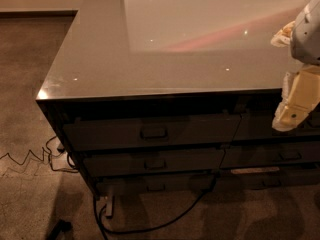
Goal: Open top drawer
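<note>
Hand [292, 111]: cream-coloured, hanging at the right edge of the view below the robot's pale arm [307, 29]. It is well above the upper row of drawer fronts and in the view overlaps the front of the upper right-hand drawer [257, 126]. Contact with that front cannot be told. The hand is fully open. It holds nothing that shows.

Top drawer [152, 124]: well off to the view-left of the hand, and well below it. It sits directly under the glossy top of the table [100, 69]. The front looks in line with its neighbours, so I judge it shut and the pull not yet begun.

Centre pull [154, 132]: small rectangular loop at mid-front, untouched. Its long side runs along the table face, the same way as the drawer front.

Below the hand and to its view-left: a shallower second drawer [154, 163] with the same pull, easy to mistake for the target.

Further down, under the lowest fronts: a black cable [165, 219] loops over the carpet [30, 84].

Judgement: the move ahead is down and sideways along the face towards view-left, ending square on the centre pull, then a straight draw outward, away from the table face.
</note>
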